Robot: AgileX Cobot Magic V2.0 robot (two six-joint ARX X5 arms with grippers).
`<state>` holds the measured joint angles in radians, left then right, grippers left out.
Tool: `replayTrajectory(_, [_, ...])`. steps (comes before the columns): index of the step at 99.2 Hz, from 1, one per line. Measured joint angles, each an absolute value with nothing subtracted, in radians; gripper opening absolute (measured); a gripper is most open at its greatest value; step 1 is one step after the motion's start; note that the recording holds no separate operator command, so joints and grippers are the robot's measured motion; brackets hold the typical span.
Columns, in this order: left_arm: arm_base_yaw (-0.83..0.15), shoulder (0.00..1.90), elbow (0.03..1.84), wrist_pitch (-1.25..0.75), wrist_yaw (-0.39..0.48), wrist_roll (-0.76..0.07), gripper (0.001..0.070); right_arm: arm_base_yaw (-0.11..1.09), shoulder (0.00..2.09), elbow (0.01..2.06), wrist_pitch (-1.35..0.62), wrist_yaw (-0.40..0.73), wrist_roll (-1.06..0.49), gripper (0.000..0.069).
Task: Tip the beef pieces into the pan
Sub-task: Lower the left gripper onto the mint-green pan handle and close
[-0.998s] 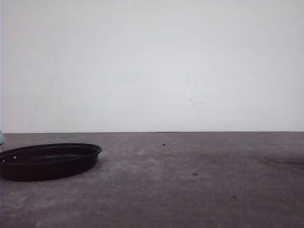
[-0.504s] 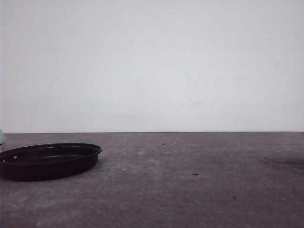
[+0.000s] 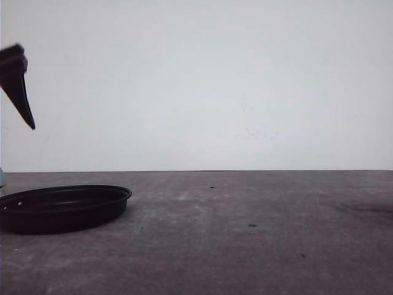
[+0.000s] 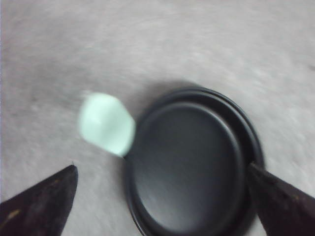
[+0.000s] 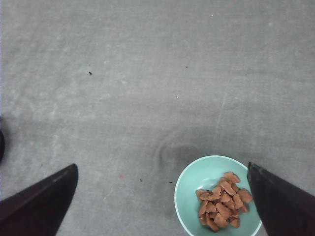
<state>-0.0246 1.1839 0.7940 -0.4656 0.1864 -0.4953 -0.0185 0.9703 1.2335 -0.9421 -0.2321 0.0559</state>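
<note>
Right wrist: beef pieces [image 5: 222, 200] in teal bowl [image 5: 192, 184]; pan [image 4: 189, 162] empty.

The left claw [image 4: 162, 196] hung high with fingers spread wide, holding nothing; the right claw [image 5: 162, 196] likewise gaped, its dark fingers [image 5: 39, 201] empty.

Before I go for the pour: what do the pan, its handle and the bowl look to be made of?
The pan looks like dark coated metal: a thin rolled rim and a matte black inside with a soft sheen. Its handle is blurred; the pale mint, rounded shape suggests plastic or silicone. The bowl holding the beef pieces is smooth, even teal, likely plastic or glazed ceramic; I can't tell which.
</note>
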Motion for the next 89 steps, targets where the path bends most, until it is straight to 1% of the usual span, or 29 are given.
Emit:
replayTrajectory(9, [-0.002,1.243,0.794,-0.434,0.187,-0.501,0.0665,-0.019,0.966,1.234,-0.944,-0.232,0.055,0.0685])
replayTrajectory(18, [0.019,1.308,0.794,-0.413,0.188,-0.511,0.0642,-0.019,0.965,1.234,-0.965,-0.232,0.052,0.0685])
replayTrajectory(25, [0.033,1.364,0.794,-0.406,0.207,-0.518,0.0633,-0.019,0.964,1.234,-0.986,-0.232,0.048,0.0685])
replayTrajectory(40, [0.036,1.463,0.794,-0.384,0.23,-0.521,0.0629,-0.019,0.957,1.234,-1.001,-0.232,0.048,0.0685])
replayTrajectory(47, [0.036,1.469,0.797,-0.367,0.233,-0.522,0.0626,-0.019,0.953,1.234,-1.006,-0.232,0.048,0.0685])
replayTrajectory(51, [0.036,1.48,0.797,-0.35,0.233,-0.522,0.0611,-0.019,0.951,1.234,-1.008,-0.232,0.048,0.0685])
replayTrajectory(56, [0.036,1.484,0.798,-0.341,0.232,-0.521,0.0573,-0.019,0.949,1.234,-1.008,-0.232,0.048,0.0685])
replayTrajectory(76, [0.035,1.495,0.797,-0.284,0.233,-0.522,0.0368,-0.019,0.949,1.234,-1.015,-0.232,0.048,0.0685])
replayTrajectory(83, [0.034,1.495,0.797,-0.278,0.234,-0.521,0.0285,-0.019,0.949,1.234,-1.015,-0.232,0.048,0.0685])
replayTrajectory(89, [0.034,1.495,0.797,-0.268,0.239,-0.522,0.0199,-0.019,0.949,1.234,-1.015,-0.232,0.048,0.0685])
